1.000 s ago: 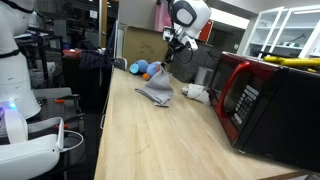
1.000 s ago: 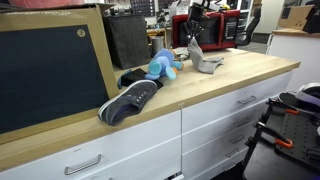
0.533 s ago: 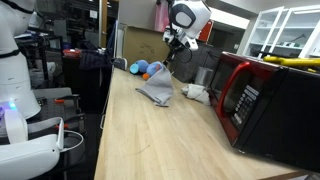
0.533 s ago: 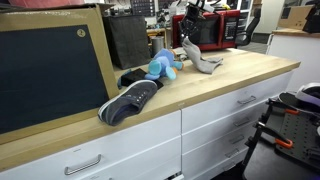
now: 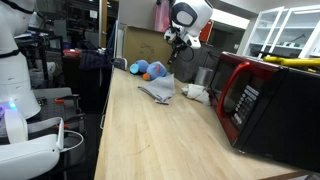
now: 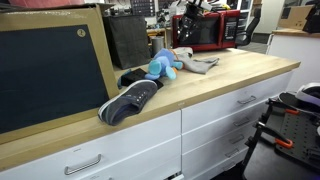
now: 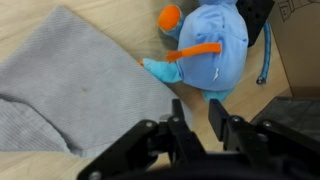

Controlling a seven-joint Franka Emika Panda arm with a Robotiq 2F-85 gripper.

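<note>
Cloth's down now: a second ago it hung in a peak from the fingers, and now the grey cloth (image 7: 80, 85) lies slumped on the counter (image 5: 150, 140) while the gripper (image 7: 199, 128) sits above it with nothing in it. In the wrist view the fingers (image 7: 180, 125) stand partly apart with only bare wood showing in the gap, so it's open, though not wide. It hovers over the cloth's edge, on the side facing the blue plush toy (image 7: 212, 45).

Both exterior views put the cloth (image 5: 158, 91) mid-counter, just beside the plush toy (image 6: 163, 66). From the wrist view I honestly can't tell if they touch.

What I'd worry about: the toy's foot sits right by that cloth edge, so a descent here could pinch the toy along with the fabric, or shove it away. A cloth lying this flat is also easy to skid over, so the fingertips could scrape the wood.

Room-wise, the microwave (image 5: 265, 100) boxes in one side, with a white crumpled thing (image 5: 196, 93) between it and the cloth. The shoe (image 6: 128, 100) lies further along, past the toy. The long front edge over the drawers is an open drop, and the widest free stretch of wood is on the near end in an exterior view (image 5: 150, 140).
</note>
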